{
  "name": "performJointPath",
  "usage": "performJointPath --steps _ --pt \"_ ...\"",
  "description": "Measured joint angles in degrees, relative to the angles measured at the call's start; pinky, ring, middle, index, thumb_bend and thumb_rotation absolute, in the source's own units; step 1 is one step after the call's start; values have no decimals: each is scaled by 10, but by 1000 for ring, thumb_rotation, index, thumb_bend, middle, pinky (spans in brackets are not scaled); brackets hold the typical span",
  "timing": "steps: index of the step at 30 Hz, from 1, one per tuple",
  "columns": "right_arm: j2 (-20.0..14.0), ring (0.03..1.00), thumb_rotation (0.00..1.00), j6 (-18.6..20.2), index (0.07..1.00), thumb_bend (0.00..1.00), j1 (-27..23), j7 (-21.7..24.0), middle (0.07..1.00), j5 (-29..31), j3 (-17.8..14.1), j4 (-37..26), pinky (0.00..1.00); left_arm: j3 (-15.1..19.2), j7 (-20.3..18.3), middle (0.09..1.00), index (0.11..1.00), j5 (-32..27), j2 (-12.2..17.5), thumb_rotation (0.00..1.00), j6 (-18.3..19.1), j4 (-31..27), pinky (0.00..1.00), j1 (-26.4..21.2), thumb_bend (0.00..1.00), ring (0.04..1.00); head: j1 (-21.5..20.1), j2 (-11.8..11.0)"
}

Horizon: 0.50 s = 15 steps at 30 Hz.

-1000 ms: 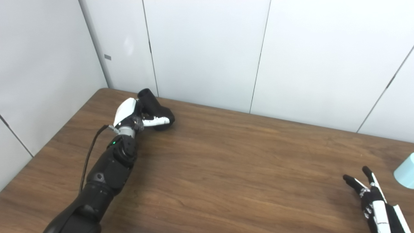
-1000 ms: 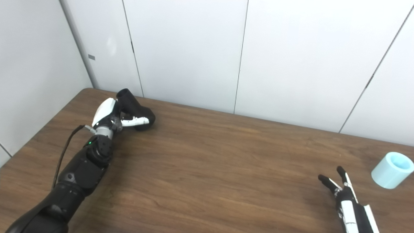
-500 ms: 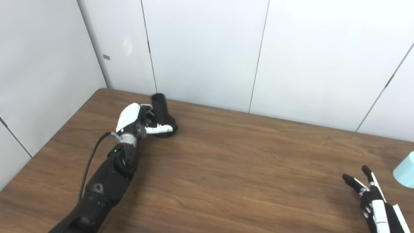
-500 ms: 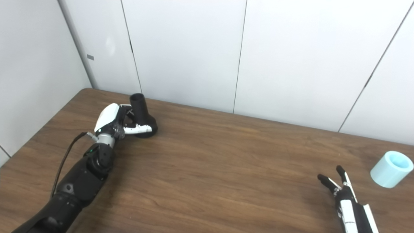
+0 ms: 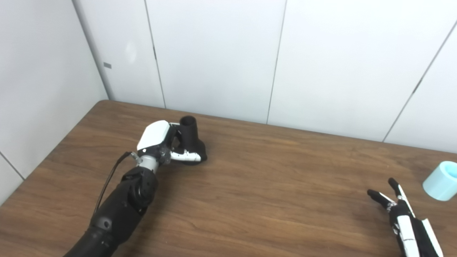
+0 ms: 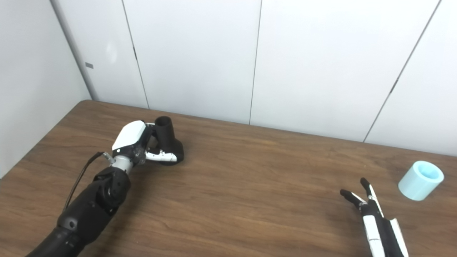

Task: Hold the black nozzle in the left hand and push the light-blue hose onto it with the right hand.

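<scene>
The left robot hand (image 6: 141,144) is closed around the black nozzle (image 6: 167,140), with its thumb across the wide base, which rests on the brown wood-grain worktop (image 6: 242,185). The nozzle stands upright, narrow round mouth up; one second ago it leaned toward the wall. Far to the right, the right robot hand (image 6: 373,214) holds nothing, fingers spread and straight, as before. The light-blue hose (image 6: 420,180), a short smooth cylinder, lies tilted near it, not touched.
</scene>
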Motion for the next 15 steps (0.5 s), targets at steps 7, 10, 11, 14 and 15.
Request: performJointPath --steps 7,10,11,14,15 --pt "35 865 1000 39 967 533 17 -8 804 24 7 -46 886 -13 2 533 460 22 -35 0 -4 -48 950 27 520 665 -40 7" --pt "41 870 1000 63 964 570 32 -9 821 31 14 -81 874 -20 14 521 465 30 -47 0 -14 -62 942 42 523 637 -66 1" --pt "38 873 1000 73 957 575 34 -6 828 33 16 -89 862 -22 16 518 467 31 -49 0 -19 -67 943 47 523 629 -76 -1" --pt "23 888 1000 121 949 575 34 1 842 45 13 -130 866 -26 21 515 468 35 -59 0 -30 -80 950 60 523 641 -86 -1" --pt "20 887 1000 129 946 562 32 1 838 50 10 -144 870 -27 21 511 470 37 -63 0 -31 -87 952 66 524 648 -91 -1"
